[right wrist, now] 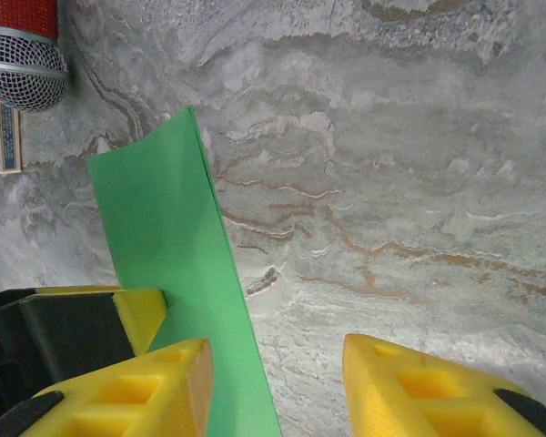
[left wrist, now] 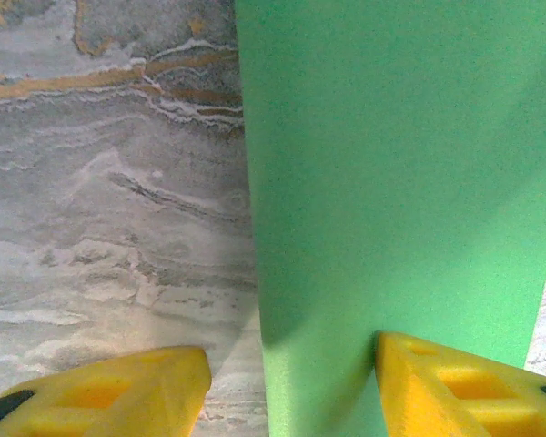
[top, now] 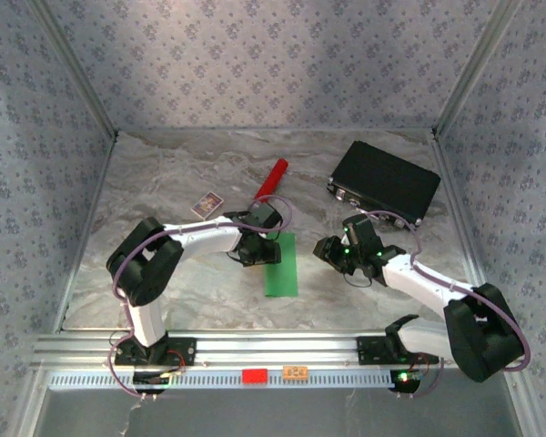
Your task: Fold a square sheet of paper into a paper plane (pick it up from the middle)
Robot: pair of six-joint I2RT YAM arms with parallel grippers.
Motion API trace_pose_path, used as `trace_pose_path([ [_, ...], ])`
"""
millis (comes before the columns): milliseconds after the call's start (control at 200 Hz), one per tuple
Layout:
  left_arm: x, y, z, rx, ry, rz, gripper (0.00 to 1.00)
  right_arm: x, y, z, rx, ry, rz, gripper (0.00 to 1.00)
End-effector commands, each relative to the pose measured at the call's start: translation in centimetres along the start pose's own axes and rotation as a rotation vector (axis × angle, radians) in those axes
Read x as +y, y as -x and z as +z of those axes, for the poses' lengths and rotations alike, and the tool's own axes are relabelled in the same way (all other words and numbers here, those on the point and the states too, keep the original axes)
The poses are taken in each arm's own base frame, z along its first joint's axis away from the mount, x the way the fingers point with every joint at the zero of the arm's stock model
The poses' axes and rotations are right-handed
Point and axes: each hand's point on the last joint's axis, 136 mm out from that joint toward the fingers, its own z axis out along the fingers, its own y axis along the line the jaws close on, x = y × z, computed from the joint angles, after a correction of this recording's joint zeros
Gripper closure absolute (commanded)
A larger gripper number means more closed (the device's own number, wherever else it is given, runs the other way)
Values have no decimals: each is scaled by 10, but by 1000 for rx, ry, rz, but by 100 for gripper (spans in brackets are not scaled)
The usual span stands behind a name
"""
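While both my arms lean in over the marbled table [top: 164,173], the green sheet [top: 280,266] lies flat near the table's middle, between my two grippers. From above it reads as a long narrow rectangle, with its long sides running away from my bases.

Left gripper [top: 253,251]: at the sheet's left long edge, toward the far end. Jaws partly open with a clear gap, clamped on nothing. In the wrist view the fingers straddle that edge. One yellow finger [left wrist: 109,391] is over bare table, the other [left wrist: 464,387] over the green. I cannot tell whether that pad presses the paper or hangs just above it.

Right gripper [top: 335,251]: just off the sheet's right long edge, near it but apart in the top view. Jaws partly open, holding nothing. In the wrist view the sheet's long edge runs down past one finger [right wrist: 136,391] and into the gap between the two. The other finger [right wrist: 428,391] is over bare table. A thin second line shows along that edge, perhaps a folded layer.

Around it: red cylinder [top: 273,177] with a mesh head just beyond the sheet's far end. Small printed card [top: 207,205] to the left of the cylinder. Black case [top: 384,182] at far right, well apart from the sheet.
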Motion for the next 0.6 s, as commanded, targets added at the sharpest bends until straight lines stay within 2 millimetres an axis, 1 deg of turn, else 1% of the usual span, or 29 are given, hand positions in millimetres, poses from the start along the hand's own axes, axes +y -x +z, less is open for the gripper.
trace_pose_path([
  [0, 21, -5, 42, 12, 70, 18, 45, 7, -1, 0, 20, 11, -11, 56],
  [170, 19, -3, 41, 5, 62, 20, 46, 7, -2, 0, 23, 10, -12, 56],
  [415, 15, -3, 43, 8, 65, 47, 44, 6, -3, 1, 24, 6, -14, 55],
  [595, 17, -3, 43, 8, 79, 50, 44, 7, -2, 0, 23, 8, -14, 55],
])
